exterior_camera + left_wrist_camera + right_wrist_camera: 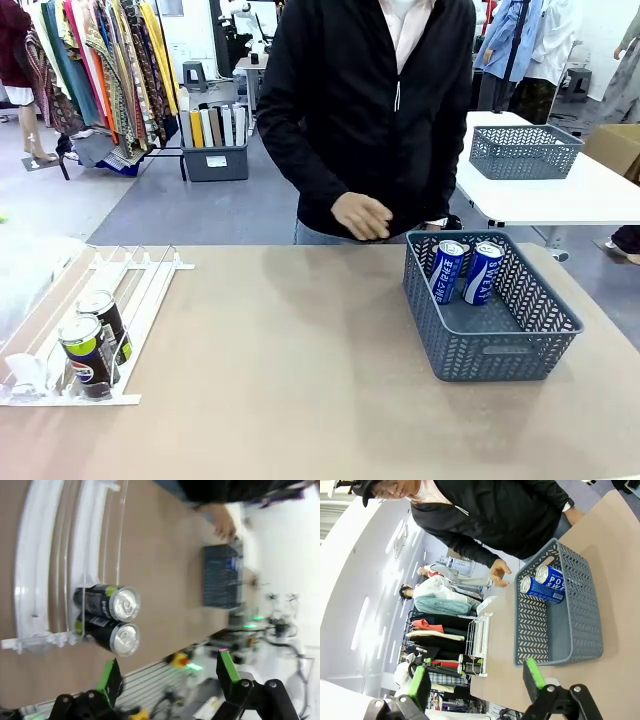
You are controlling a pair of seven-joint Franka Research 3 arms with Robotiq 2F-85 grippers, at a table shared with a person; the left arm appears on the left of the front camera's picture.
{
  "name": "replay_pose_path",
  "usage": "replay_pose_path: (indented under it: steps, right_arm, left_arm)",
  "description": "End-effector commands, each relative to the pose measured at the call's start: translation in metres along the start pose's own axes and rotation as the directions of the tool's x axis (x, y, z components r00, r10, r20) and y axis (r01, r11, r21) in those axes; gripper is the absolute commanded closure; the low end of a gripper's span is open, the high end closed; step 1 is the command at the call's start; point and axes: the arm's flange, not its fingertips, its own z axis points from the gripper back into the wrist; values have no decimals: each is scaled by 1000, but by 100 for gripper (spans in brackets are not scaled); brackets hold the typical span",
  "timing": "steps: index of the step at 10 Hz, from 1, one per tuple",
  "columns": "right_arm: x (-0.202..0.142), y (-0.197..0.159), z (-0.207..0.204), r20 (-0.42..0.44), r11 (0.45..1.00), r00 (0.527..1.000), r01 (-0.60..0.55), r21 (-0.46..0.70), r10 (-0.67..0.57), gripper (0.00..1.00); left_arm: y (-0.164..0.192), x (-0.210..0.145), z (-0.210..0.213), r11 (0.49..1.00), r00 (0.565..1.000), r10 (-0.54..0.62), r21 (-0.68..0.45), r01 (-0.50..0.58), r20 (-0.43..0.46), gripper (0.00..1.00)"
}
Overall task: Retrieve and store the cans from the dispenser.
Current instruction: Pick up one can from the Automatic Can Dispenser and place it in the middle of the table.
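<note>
Glossy metal is shown by the black cans (95,340) and blue cans (467,270), smooth shiny white plastic by the dispenser (150,290), matt grey perforated plastic by the basket (500,352), and a smooth matt surface by the table (290,370).

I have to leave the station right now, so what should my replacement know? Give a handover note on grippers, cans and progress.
Left gripper: open, empty, hovering near the stopper end of the flat white rail dispenser.
Right gripper: open, empty, facing the dark grey mesh basket.
Done: two blue Pocari Sweat cans are in the basket.
Left: two black Pepsi cans sit in a dispenser lane against the stoppers.
The person's hand hovers at the table's far edge, near the basket.
</note>
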Motion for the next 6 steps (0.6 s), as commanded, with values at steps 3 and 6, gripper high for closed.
replay_pose_path:
  steps: [3, 6]
  right_arm:
    - [3, 3, -2, 16, 999, 1000, -18, 27, 18, 0]
    - [3, 3, -2, 16, 999, 1000, -18, 27, 18, 0]
  left_arm:
    - [-84, -31, -66, 671, 918, -203, 635, 383, -340, 0]
    - [-103, -29, -96, 581, 919, -112, 726, 368, -377, 0]
